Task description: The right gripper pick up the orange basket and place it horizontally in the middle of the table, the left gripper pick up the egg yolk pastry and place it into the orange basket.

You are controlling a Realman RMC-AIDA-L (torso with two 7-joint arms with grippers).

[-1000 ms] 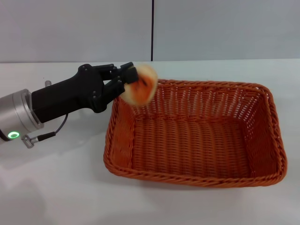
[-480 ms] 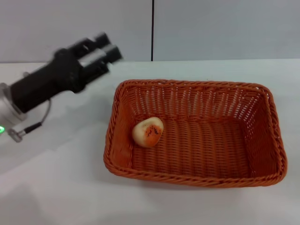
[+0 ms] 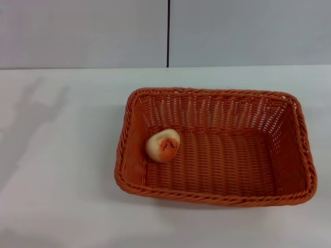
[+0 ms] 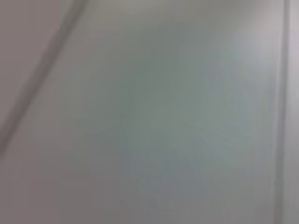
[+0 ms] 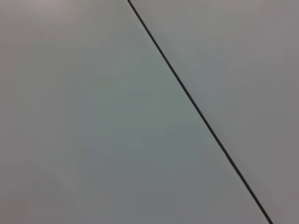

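The small cream egg yolk pastry (image 3: 163,145) lies inside the bright orange woven basket (image 3: 297,132), near its left wall, on the white table (image 3: 62,170). The left gripper is opening; the right one is not visible, so its state cannot be told.

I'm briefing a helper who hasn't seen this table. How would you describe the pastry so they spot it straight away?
On the white table sits one large orange basket. Look inside it, at its left end, near the side wall: the pastry lies there. It is the only thing in the basket, a small pale cream bun with an orange, dark-specked patch.
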